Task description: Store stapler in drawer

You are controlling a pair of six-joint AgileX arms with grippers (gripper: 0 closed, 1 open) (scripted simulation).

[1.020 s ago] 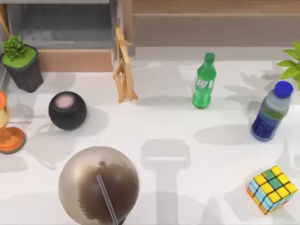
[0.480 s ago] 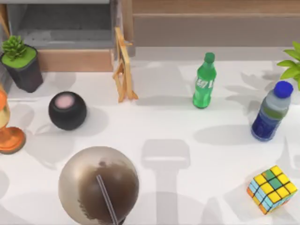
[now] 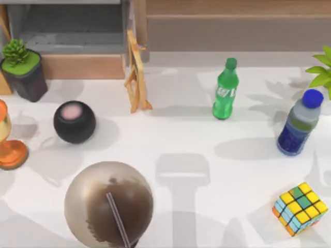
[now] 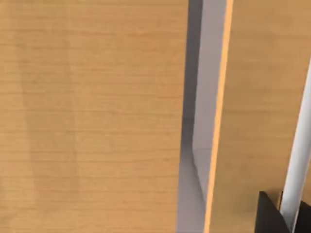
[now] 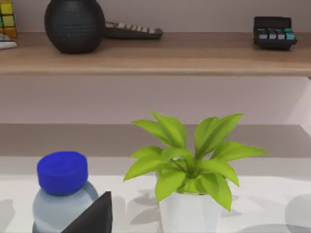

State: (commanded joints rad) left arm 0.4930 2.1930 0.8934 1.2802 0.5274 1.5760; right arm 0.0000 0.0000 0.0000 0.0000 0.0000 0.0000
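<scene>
Best to set the left gripper [image 4: 287, 221] square to the white bar [image 4: 299, 141] at the drawer [image 3: 83, 66], open at far left, pulling straight nearward (grasp of either gripper: cannot tell), right gripper [image 5: 92, 217] parked by the water bottle [image 5: 60, 194].

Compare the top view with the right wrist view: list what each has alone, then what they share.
Top view's own: the drawer, green bottle, black speaker and wooden stand. Right wrist view's own: a shelf carrying a calculator, remote and black vase. Shared: the blue-capped bottle and the leafy plant beside it.
</scene>
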